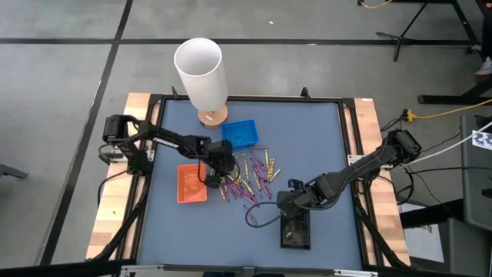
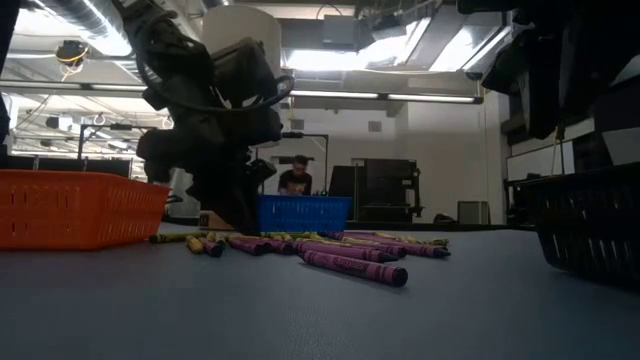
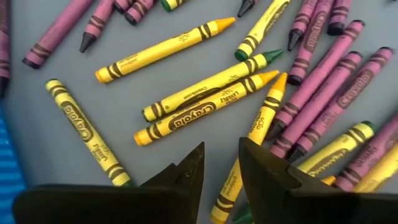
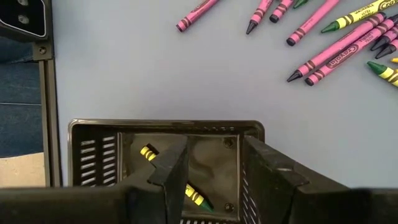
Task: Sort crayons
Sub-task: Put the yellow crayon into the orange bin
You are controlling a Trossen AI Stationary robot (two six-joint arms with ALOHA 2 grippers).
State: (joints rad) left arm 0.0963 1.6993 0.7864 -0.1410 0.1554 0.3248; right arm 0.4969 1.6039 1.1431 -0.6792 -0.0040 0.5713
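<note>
Over the crayons (image 1: 250, 178) scattered mid-table, left tool (image 3: 219, 167) hangs nearer, fingers part-spread astride a yellow crayon (image 3: 249, 152), probably not yet pinched; its long axis runs between them. Right tool (image 4: 208, 163) waits spread above black tray (image 4: 93, 134).

Bright overhead lights, soft shadows, backlit silhouettes

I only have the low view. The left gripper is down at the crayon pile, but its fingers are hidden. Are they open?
Observer: Yes. The left gripper has its fingers apart, just over a yellow-wrapped, orange-tipped crayon.
Operator: Is anything inside the black mesh tray?
Observer: The black mesh tray holds at least one yellow-wrapped, green-tipped crayon.
Operator: Where is the right gripper?
Observer: The right gripper hovers open directly above that tray.
</note>
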